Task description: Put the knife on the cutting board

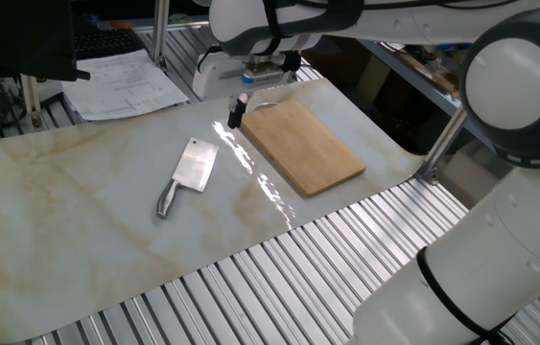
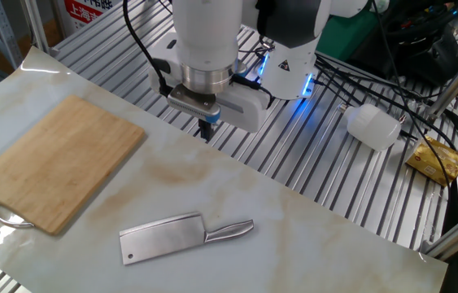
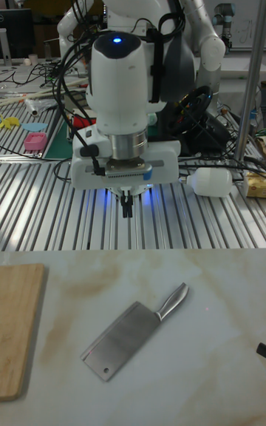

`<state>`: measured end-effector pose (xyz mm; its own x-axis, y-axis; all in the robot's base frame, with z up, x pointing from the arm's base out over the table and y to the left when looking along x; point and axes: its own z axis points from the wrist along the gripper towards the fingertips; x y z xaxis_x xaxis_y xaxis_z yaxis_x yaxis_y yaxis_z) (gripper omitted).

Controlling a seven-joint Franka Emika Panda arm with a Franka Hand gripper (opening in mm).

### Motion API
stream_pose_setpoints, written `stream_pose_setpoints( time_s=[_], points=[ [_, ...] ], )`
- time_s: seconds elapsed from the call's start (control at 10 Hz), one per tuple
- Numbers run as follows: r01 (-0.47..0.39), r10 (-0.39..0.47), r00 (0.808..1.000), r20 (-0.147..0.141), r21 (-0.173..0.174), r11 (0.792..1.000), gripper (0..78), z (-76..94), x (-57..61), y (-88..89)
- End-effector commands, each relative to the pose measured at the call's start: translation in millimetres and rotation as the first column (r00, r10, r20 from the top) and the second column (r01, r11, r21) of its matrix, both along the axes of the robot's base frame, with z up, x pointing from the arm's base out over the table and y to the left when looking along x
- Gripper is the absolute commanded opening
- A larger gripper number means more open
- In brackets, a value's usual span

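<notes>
The knife, a small all-metal cleaver, lies flat on the marble-pattern sheet, handle toward the near-left in one fixed view. In the other fixed view the knife rests near the front edge, and in the tall fixed view the knife lies diagonally. The cutting board is a bare light-brown slab to its side, also seen as the cutting board and the cutting board. My gripper hangs above the sheet's far edge near the board's corner, fingers together and holding nothing. The gripper and the gripper stay well apart from the knife.
Papers lie at the back left. A white bottle and a yellow packet sit on the slatted metal table behind. A metal loop pokes out under the board. An upright post stands at the right.
</notes>
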<state>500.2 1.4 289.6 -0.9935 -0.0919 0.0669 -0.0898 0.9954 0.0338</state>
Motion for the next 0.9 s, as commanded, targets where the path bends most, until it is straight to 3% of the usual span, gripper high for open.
stream_pose_setpoints(
  time_s=[0.1, 0.4, 0.6, 0.9],
  points=[
    [-0.004, 0.005, 1.0, 0.005, -0.019, 1.0, 0.0, -13.9, 3.3, -6.2],
    [0.005, -0.005, 1.0, 0.007, -0.036, 0.999, 0.0, -31.1, 5.1, -10.9],
    [0.049, -0.047, 0.998, 0.029, -0.078, 0.996, 0.0, -50.8, 4.7, -9.4],
    [0.075, -0.074, 0.997, 0.022, -0.08, 0.994, 0.0, -59.7, 3.3, -8.6]
  ],
)
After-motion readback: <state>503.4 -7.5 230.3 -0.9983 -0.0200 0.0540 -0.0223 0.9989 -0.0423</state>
